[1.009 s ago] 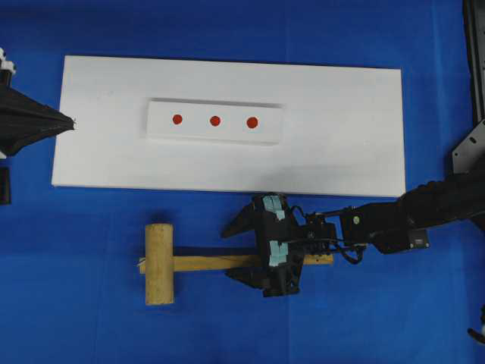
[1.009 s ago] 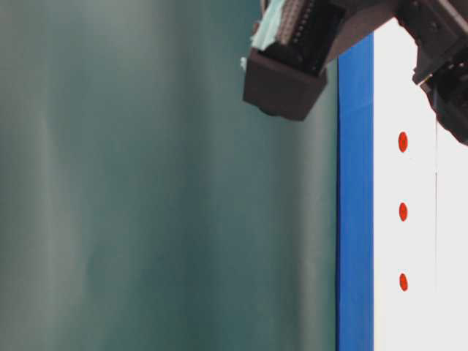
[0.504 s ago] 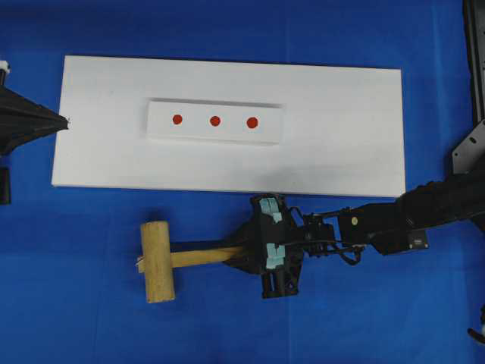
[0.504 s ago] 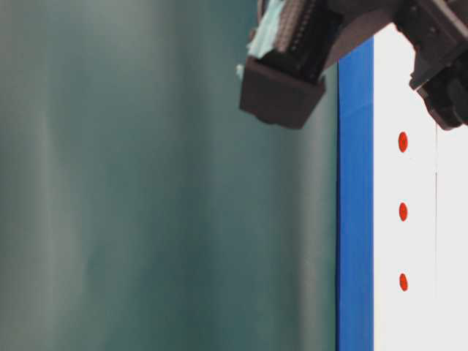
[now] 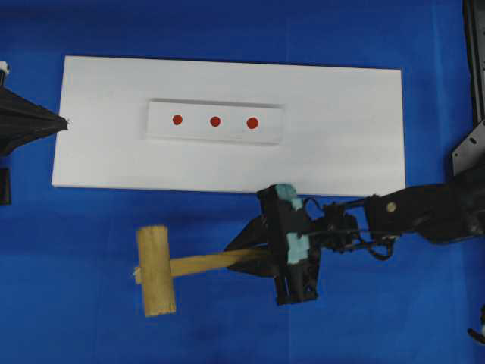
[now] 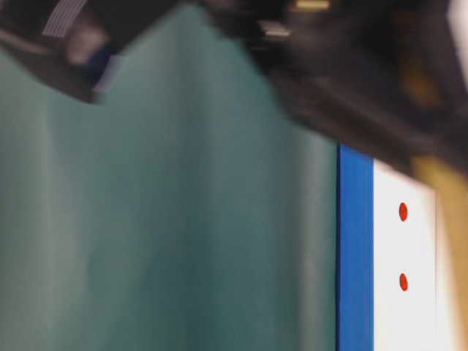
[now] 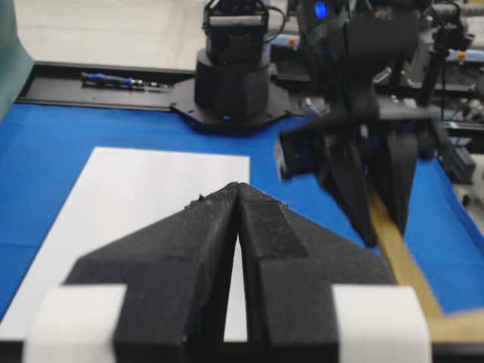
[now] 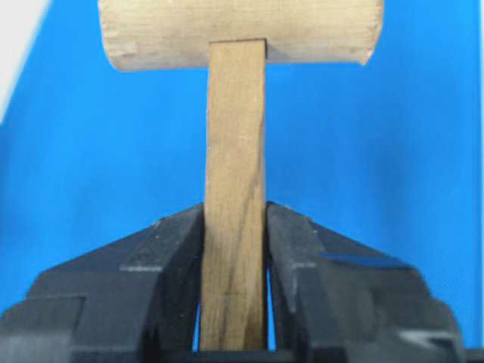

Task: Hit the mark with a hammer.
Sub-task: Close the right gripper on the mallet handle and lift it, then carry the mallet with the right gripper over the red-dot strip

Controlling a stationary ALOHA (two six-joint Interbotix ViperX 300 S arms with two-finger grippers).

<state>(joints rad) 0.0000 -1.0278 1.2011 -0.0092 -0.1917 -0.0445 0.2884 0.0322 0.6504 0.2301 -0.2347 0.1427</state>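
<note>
The hammer, a light wooden mallet, sits over the blue cloth in front of the white board, head to the left. My right gripper is shut on its flat handle, both fingers pressed against the handle's sides a little way from the head. The mark is the middle red dot on the white strip, well behind the hammer. In the table-level view the mark shows below the blurred arm. My left gripper is shut and empty at the board's left edge.
A smaller red dot and a larger one flank the mark. The right arm stretches in from the right over the cloth. A black arm base stands behind the board in the left wrist view.
The right gripper has shut on the hammer handle and risen. The hammer has tilted and its head moved slightly. The arm now looms blurred in the table-level view.
</note>
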